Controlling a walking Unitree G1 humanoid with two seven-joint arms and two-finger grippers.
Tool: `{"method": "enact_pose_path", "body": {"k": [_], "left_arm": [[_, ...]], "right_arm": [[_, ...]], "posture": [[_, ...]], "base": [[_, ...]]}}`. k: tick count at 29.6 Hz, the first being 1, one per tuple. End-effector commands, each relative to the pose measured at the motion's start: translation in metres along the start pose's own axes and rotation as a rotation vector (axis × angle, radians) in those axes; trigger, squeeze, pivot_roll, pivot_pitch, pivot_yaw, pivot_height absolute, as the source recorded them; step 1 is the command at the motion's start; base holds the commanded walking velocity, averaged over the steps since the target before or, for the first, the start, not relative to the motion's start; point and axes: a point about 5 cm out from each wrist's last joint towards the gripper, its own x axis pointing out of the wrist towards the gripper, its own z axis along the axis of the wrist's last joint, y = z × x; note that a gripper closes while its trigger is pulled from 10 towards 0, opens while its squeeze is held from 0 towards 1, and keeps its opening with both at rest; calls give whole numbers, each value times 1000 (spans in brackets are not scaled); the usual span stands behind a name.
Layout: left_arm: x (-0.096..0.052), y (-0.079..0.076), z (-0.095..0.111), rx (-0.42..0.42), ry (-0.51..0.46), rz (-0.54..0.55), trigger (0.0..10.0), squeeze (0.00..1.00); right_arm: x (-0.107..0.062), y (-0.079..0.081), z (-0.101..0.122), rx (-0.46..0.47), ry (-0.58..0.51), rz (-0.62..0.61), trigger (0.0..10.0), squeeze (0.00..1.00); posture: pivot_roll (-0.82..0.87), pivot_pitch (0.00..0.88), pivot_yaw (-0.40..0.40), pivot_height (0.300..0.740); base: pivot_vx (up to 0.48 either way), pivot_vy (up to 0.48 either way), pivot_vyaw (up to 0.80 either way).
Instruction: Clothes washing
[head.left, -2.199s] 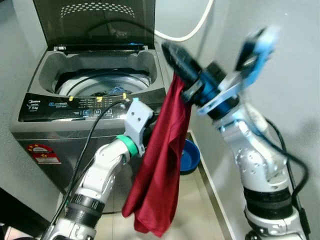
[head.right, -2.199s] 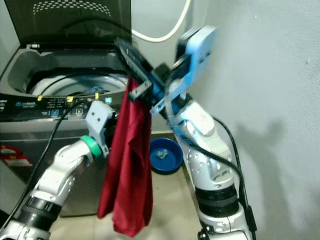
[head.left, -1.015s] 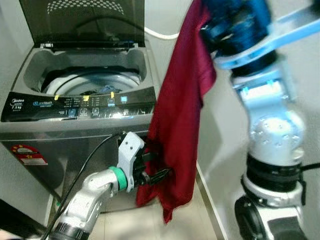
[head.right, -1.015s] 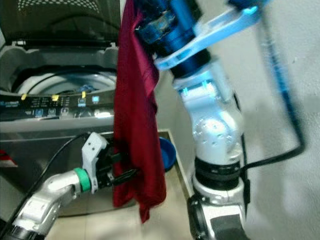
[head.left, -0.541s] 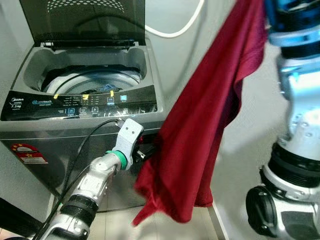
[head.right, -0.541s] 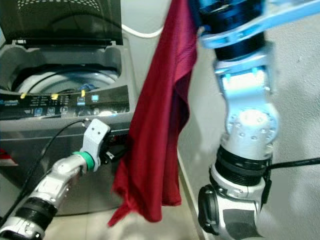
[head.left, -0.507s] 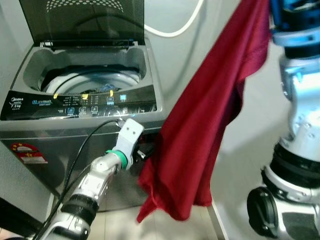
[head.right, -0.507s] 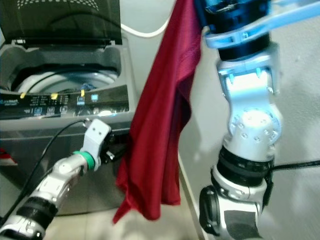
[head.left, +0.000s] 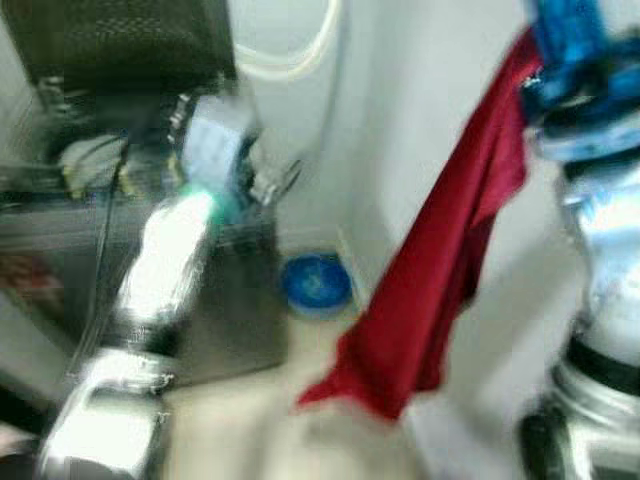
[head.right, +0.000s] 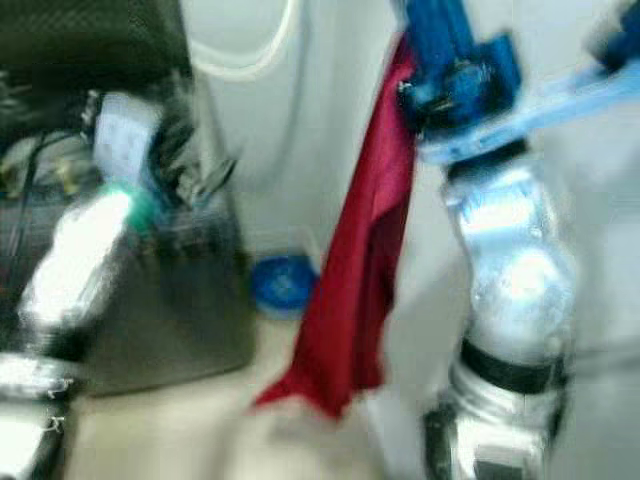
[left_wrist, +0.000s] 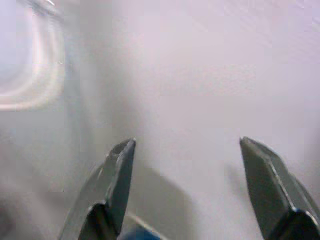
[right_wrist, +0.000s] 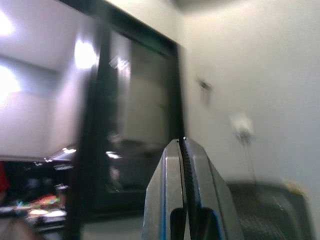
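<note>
Red shirt (head.left: 440, 290) is hanging from the raised right tool (right_wrist: 183, 150) beside the wall, well right of the washer (head.left: 90, 200), above the floor near a blue bowl (head.left: 315, 283). Advice: carry it over the open tub before freeing it, keeping the hem off the floor. Right tool's fingers are pressed together, with the cloth caught behind them. Left tool (left_wrist: 182, 170) is spread wide, holding nothing.

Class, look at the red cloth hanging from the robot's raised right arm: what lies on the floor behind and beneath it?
Left of the red cloth, a blue bowl sits on the pale floor by the washing machine. The floor showing beneath the cloth is bare.
</note>
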Motion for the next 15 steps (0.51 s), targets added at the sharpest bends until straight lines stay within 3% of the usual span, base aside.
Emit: {"method": "enact_pose_path", "body": {"k": [1,2,5,15], "left_arm": [[-6,-7,-17,-8,67,-23,10000,0],[-11,-19,-28,-31,86,-35,10000,0],[-22,-28,-45,-59,123,-2,10000,0],[-38,-17,-55,-76,161,122,10000,0]], "right_arm": [[-5,-2,-24,-20,119,-22,10000,0],[-8,1,-42,-37,193,-21,10000,0],[-14,6,-62,-56,276,-18,10000,0],[-23,1,-77,-74,316,-66,10000,0]], "posture": [[74,14,6,740],[78,16,2,740],[79,17,-2,740],[82,13,-13,740]], "base": [[0,0,0],[0,0,0],[0,0,0],[0,0,0]]}}
